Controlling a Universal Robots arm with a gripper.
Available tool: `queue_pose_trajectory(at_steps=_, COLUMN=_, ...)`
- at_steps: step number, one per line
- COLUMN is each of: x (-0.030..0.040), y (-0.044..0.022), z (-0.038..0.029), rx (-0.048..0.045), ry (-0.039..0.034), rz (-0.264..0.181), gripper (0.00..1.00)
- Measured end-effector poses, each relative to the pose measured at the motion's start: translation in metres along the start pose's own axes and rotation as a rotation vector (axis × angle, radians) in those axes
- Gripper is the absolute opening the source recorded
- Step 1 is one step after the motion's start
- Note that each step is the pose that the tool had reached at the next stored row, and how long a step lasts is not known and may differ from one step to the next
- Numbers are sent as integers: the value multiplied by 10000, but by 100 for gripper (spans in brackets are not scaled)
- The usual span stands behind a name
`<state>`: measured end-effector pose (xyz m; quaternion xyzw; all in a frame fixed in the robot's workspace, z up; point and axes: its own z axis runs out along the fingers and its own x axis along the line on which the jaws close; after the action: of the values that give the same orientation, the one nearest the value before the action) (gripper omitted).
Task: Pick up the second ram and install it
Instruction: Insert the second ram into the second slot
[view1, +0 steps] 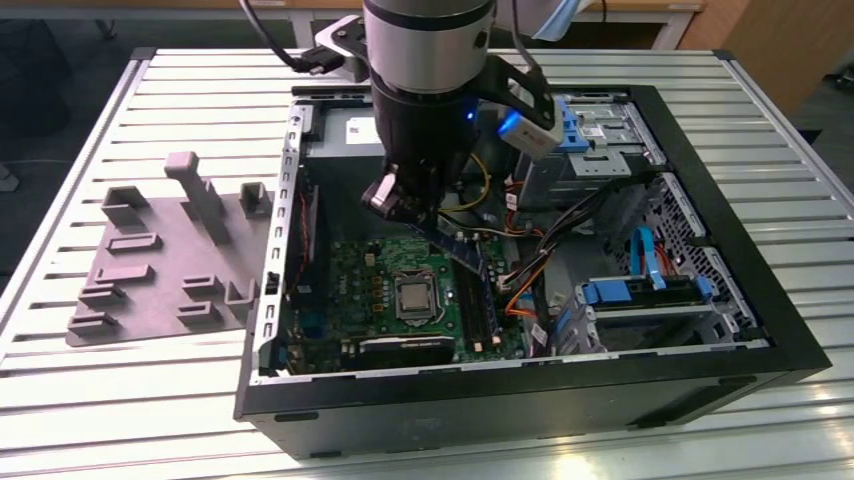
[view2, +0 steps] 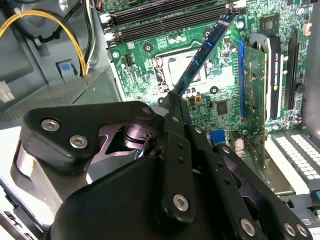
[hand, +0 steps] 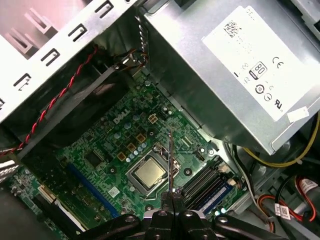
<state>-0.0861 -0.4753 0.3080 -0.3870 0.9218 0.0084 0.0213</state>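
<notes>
The gripper (view2: 172, 100), clamped on one end of the second ram (view2: 201, 54), held it tilted above the motherboard (view2: 227, 107) near the memory slots (view2: 165, 17); seating likely needed careful levelling and alignment.

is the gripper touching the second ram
Touching. In the second wrist view the gripper pinches one end of the second ram, held above the motherboard.

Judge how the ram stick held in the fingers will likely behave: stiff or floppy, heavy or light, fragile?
Probably stiff: the second ram juts straight from the fingers without sagging. Likely light: thin and flat. Perhaps fragile: bare chips.
</notes>
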Motion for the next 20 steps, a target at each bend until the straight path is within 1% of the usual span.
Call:
queue_pose_trajectory(at_steps=9, x=4, y=-3, z=6, rx=41, ry=2, rz=896, gripper=12)
queue_pose_trajectory(at_steps=20, x=5, y=-4, z=14, rx=96, ry=4, rz=2091, gripper=12)
